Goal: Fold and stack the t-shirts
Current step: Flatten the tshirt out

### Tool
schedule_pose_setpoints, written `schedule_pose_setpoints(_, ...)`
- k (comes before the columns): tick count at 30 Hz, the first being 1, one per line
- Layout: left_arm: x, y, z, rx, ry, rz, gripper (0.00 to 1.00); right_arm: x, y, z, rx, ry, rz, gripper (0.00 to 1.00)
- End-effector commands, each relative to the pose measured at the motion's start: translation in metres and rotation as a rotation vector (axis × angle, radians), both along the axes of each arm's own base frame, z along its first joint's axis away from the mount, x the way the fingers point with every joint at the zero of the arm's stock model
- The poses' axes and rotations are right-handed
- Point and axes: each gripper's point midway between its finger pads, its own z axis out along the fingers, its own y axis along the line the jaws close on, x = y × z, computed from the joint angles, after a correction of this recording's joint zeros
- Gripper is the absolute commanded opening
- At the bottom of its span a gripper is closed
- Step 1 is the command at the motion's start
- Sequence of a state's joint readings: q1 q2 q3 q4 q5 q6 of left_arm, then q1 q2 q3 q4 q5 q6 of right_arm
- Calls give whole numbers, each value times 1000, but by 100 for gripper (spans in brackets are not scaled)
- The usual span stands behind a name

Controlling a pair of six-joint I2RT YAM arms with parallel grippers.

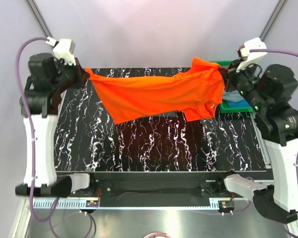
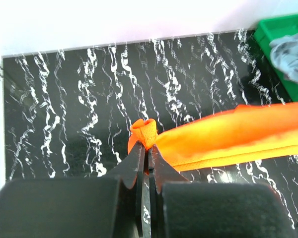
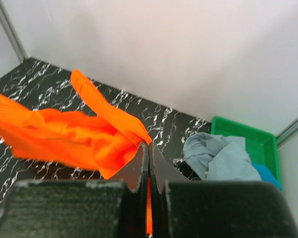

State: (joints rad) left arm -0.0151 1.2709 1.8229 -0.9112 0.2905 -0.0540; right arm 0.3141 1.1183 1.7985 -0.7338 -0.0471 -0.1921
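Observation:
The bright orange t-shirt [image 1: 159, 96] hangs stretched in the air above the back of the black marbled table [image 1: 154, 144], held between both grippers. My left gripper [image 1: 83, 73] is shut on its left end, a bunched orange corner [image 2: 145, 130] pinched between the jaws. My right gripper [image 1: 223, 74] is shut on its right end [image 3: 109, 134], with orange cloth showing between the jaws. The grey-blue t-shirt [image 3: 221, 156] lies crumpled in the green tray [image 3: 260, 141], with the bright blue t-shirt [image 3: 268, 173] under it.
The green tray [image 1: 233, 106] stands at the table's back right corner, just behind my right gripper; it also shows in the left wrist view [image 2: 278, 34]. A white wall rises behind the table. Metal frame posts stand at the back corners.

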Motion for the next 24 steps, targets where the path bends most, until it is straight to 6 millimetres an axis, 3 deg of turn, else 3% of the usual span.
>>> schedule_pose_setpoints(1, -11, 9, 50, 1, -218, 56, 0, 2, -6, 16, 9, -62, -20, 0)
schedule_pose_setpoints(4, -13, 17, 83, 24, -311, 92, 0, 14, -8, 37, 2, -152, -38, 0)
schedule_pose_setpoints(5, 2, 17, 77, 36, -274, 94, 0, 18, -8, 43, 6, -170, -46, 0)
schedule_pose_setpoints(6, 3, 19, 91, 57, -308, 94, 0, 22, -7, 48, 9, -184, -47, 0)
schedule_pose_setpoints(8, 26, 22, 88, 66, -295, 109, 0, 38, 1, 59, 10, -205, -31, 0)
schedule_pose_setpoints(10, 41, 27, 87, 111, -299, 116, 0, 60, 5, 57, 7, -214, -42, 0)
schedule_pose_setpoints(12, 71, 29, 64, 137, -235, 118, 0, 82, 7, 47, -18, -212, -55, 0)
schedule_pose_setpoints(13, 93, 33, 39, 154, -165, 133, 0, 104, 12, 35, -19, -204, -61, 0)
schedule_pose_setpoints(14, 102, 34, 26, 162, -130, 137, 0, 116, 14, 28, -18, -194, -63, 0)
schedule_pose_setpoints(15, 113, 35, 13, 175, -97, 135, 0, 141, 16, 8, -27, -149, -70, 0)
schedule_pose_setpoints(16, 129, 35, -16, 185, -22, 127, 0, 153, 18, 5, -20, -143, -67, 0)
schedule_pose_setpoints(17, 137, 35, -31, 189, 16, 121, 0, 164, 19, -4, -16, -119, -61, 0)
schedule_pose_setpoints(18, 143, 35, -46, 194, 51, 117, 0, 188, 24, -30, -32, -62, -55, 0)
schedule_pose_setpoints(20, 161, 37, -87, 208, 140, 114, 0, 210, 20, -55, -26, -8, -64, 0)
schedule_pose_setpoints(21, 167, 38, -98, 211, 158, 122, 0, 229, 23, -83, -30, 38, -59, 0)
schedule_pose_setpoints(23, 184, 40, -133, 222, 223, 124, 0, 247, 16, -110, -28, 85, -73, 0)
schedule_pose_setpoints(24, 195, 40, -159, 228, 271, 121, 0, 263, 16, -134, -37, 124, -73, 0)
